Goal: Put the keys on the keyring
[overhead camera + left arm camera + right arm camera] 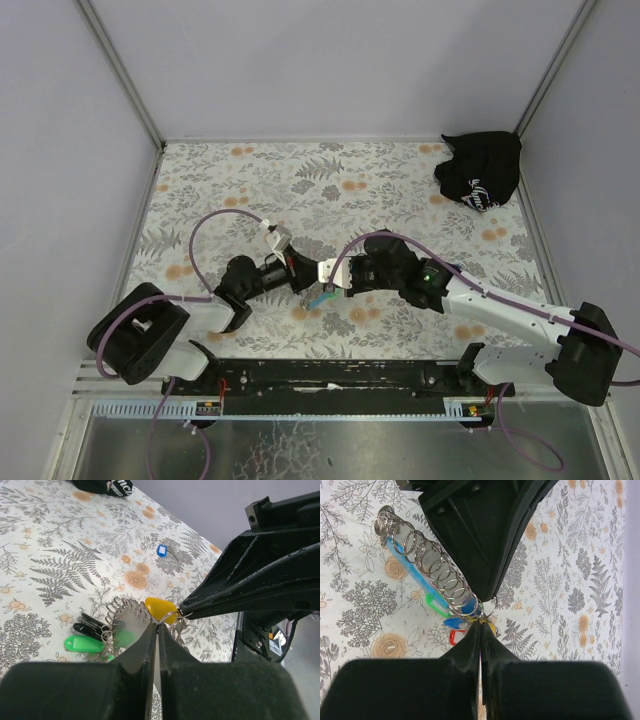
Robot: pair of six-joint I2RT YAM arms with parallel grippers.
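Note:
Both grippers meet tip to tip over the middle of the table. My left gripper point(159, 624) is shut on the thin wire ring point(172, 615) of the keyring. My right gripper point(481, 621) is shut on the same ring point(492, 605) from the other side. The yellow key point(161, 608) hangs at the ring between the two tips; whether it is threaded on I cannot tell. The blue key point(161, 550) lies alone on the cloth farther off. Below hang the keyring's metal coil point(422, 555), light-blue strap point(402, 560) and green piece point(82, 643). From above, the left gripper point(306, 272) and right gripper point(334, 275) touch.
A black cloth bag with white print point(480, 172) sits in the far right corner. Grey walls close in the flowered table cloth point(250, 180) on three sides. A red tag point(454, 638) and small black keys point(90, 625) hang in the bundle.

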